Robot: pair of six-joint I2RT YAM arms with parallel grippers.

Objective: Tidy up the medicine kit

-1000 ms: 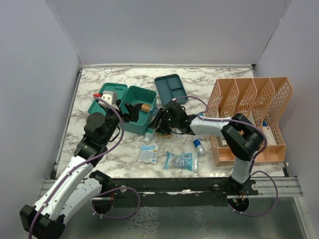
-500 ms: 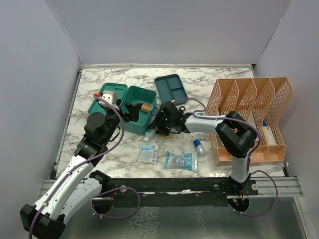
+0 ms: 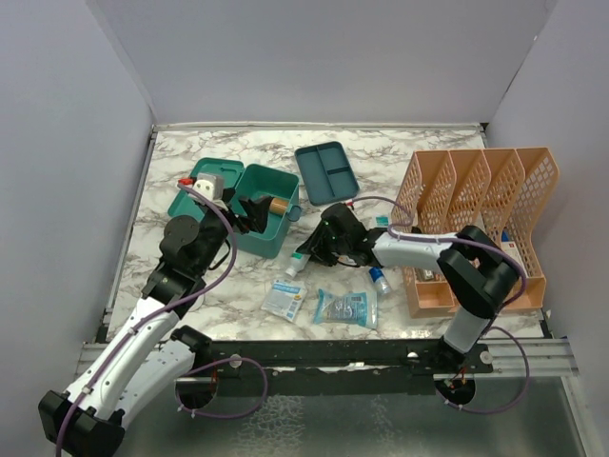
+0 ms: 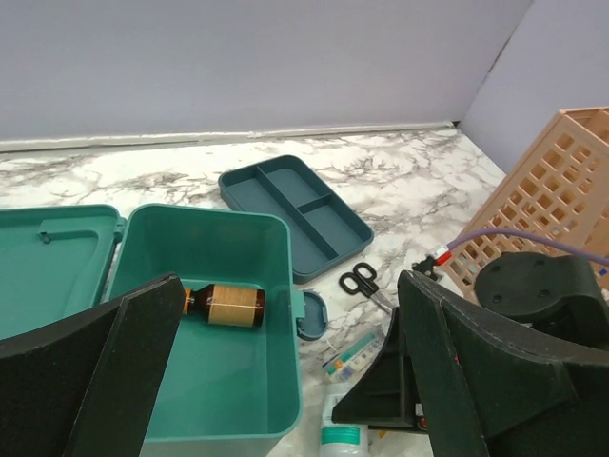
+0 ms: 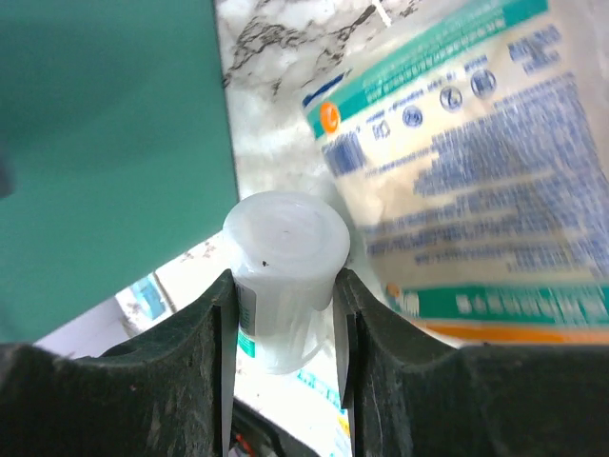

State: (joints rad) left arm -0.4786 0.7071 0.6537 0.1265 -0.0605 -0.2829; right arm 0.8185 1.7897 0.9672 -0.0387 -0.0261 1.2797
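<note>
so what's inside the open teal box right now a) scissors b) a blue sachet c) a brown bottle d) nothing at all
c, a brown bottle lies on its side on the floor of the medicine kit, while the scissors sit outside it on the table.

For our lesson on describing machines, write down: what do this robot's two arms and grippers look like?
Both the left arm and the right arm have white links joined by bulky black joints, with a purple cable looping along each. The left gripper and the right gripper are matt black, each with two flat, wedge-shaped fingers.
</note>
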